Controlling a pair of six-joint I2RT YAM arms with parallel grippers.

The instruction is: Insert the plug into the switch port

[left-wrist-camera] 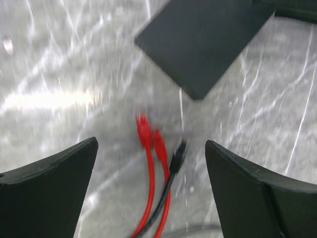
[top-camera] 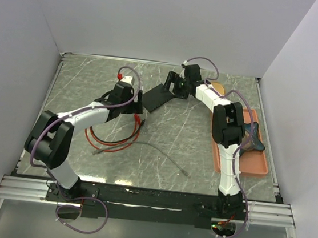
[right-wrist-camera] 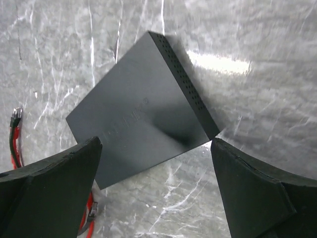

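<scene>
Left gripper (left-wrist-camera: 151,146) hangs wide open and empty over two red plugs (left-wrist-camera: 148,134) and a black plug (left-wrist-camera: 179,151). The plugs lie side by side on the table (left-wrist-camera: 49,74), near a corner of the switch (left-wrist-camera: 203,44) but apart from it. Right gripper (right-wrist-camera: 156,144), also wide open and empty, hovers over the switch, which lies flat toward the far side. One perforated edge shows; its ports cannot be made out. Red cable (top-camera: 107,142) loops at the near left, and an orange tray (top-camera: 257,164) sits at the right.
</scene>
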